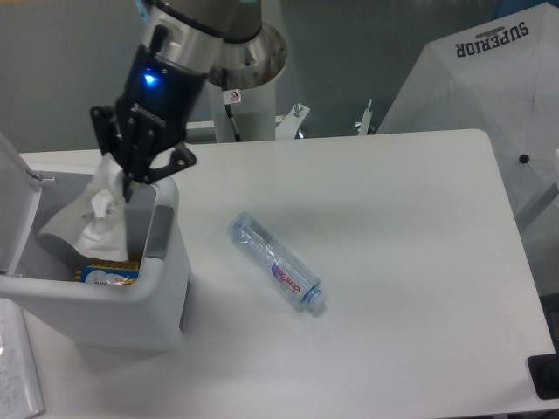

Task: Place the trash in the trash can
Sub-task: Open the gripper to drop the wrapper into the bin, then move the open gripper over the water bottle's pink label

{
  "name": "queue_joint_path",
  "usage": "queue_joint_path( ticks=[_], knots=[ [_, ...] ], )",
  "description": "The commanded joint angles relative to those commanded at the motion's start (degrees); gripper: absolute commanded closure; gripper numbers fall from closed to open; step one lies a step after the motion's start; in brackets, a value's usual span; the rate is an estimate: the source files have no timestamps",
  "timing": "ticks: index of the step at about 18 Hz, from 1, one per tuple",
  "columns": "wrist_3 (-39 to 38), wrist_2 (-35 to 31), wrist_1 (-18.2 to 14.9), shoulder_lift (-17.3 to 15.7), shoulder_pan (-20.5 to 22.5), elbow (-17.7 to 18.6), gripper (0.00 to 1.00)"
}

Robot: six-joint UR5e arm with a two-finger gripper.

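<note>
your gripper (131, 170) is pinching the top of the white tissue wad (94, 218), which hangs down inside the open trash can (162, 262) at the table's (410, 262) left. the plastic bottle (276, 272) lies on its side on the table, right of the can, apart from it.

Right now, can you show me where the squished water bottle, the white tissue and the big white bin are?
clear crushed plastic water bottle (278, 272), fixed camera view, on its pink-purple label.
crumpled white tissue wad (94, 216), fixed camera view, on its hanging middle, below the claw.
boxy white plastic trash can (164, 271), fixed camera view, on its outer side wall.
</note>
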State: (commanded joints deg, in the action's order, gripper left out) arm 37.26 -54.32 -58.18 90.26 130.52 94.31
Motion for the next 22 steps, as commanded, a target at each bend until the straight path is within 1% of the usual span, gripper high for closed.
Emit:
queue_joint_path(
  ticks=[1,2,3,6,9,10,11,15,17,19,22],
  knots=[
    [0.44,0.0,0.0,0.0,0.0,0.0,0.51],
    [0.7,0.0,0.0,0.0,0.0,0.0,0.27],
    [0.7,-0.09,0.0,0.0,0.0,-0.09,0.0],
    [0.79,-0.18,0.09,-0.18,0.09,-0.35,0.0],
    [0.7,-0.18,-0.09,0.26,0.61,-1.75,0.0],
    [0.7,-0.18,-0.09,0.87,1.75,-2.28,0.0],
    [0.62,-0.18,-0.09,1.31,4.28,-2.63,0.0],
    [0.09,-0.26,-0.18,2.99,11.76,-2.37,0.0],
    [0.61,-0.18,-0.18,4.82,15.45,-2.55,0.0],
    [0.62,-0.18,-0.35,5.62,17.74,-2.64,0.0],
    [-0.26,-0.26,-1.58,8.69,19.42,-2.81,0.0]
  ],
)
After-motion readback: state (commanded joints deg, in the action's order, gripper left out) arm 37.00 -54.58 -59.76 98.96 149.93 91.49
